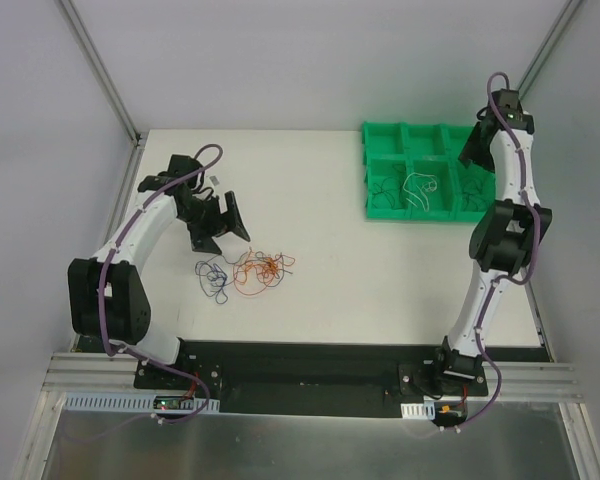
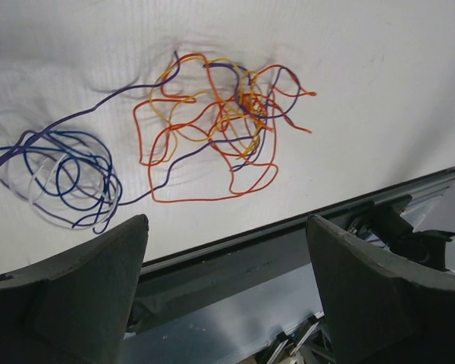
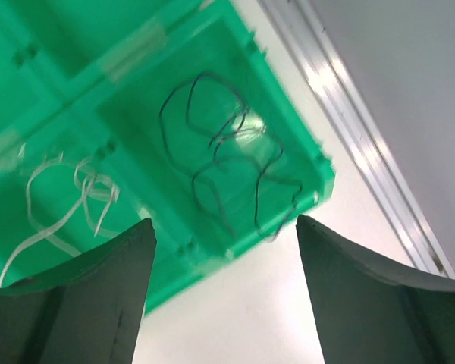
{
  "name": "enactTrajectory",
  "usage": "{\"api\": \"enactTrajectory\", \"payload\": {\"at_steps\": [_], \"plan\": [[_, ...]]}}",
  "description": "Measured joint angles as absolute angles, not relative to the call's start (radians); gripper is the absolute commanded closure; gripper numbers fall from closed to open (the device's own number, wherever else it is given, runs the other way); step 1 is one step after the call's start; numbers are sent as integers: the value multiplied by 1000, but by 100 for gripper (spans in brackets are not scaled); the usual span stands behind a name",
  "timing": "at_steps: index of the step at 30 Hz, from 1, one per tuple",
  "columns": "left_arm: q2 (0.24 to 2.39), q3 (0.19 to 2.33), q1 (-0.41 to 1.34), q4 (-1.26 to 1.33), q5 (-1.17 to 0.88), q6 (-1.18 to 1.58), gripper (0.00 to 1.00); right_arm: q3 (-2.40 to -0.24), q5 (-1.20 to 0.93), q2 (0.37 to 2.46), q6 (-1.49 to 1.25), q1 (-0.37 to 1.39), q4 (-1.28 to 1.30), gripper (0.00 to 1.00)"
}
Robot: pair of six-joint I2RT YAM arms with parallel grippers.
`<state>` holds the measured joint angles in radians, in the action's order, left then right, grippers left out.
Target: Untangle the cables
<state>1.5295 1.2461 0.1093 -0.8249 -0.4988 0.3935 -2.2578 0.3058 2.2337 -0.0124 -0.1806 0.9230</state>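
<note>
Left gripper [image 2: 226,224] agape over white table [image 1: 360,270], cables [image 2: 212,136] loose — grey walls [image 1: 280,60]

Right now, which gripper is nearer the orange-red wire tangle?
Left. The left gripper hovers open just beside the orange-red tangle; the right gripper is far to the right, open above the green bin.

I see an orange-red tangle [image 2: 220,129] left of centre, with a blue-purple coil [image 2: 68,174] just left of it. A white strand [image 3: 61,197] and a black strand [image 3: 227,174] lie in neighbouring compartments of the green tray [image 1: 400,135], far right.

cables [image 1: 262,267] on table [image 1: 380,280], tray [image 1: 385,140] behind right
</note>
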Motion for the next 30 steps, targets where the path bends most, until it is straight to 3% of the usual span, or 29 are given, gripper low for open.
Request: {"api": "enactTrajectory", "payload": {"at_steps": [6,10,16,24,30], "plan": [[1481,1195,61,-863,-398,402,35,-1943,263,1972,-32,27,928,25],[1436,1177,-47,-881,-345,411,38,-1750,142,1849,-33,335,893,28],[1404,1072,-52,-883,-229,435,42,-1617,-89,1823,-23,694,812,28],[1460,1030,-54,-840,-149,445,69,-1547,-219,1781,24,800,792,28],[1608,1045,-54,-786,-147,429,62,-1520,-226,1729,44,800,789,28]]}}
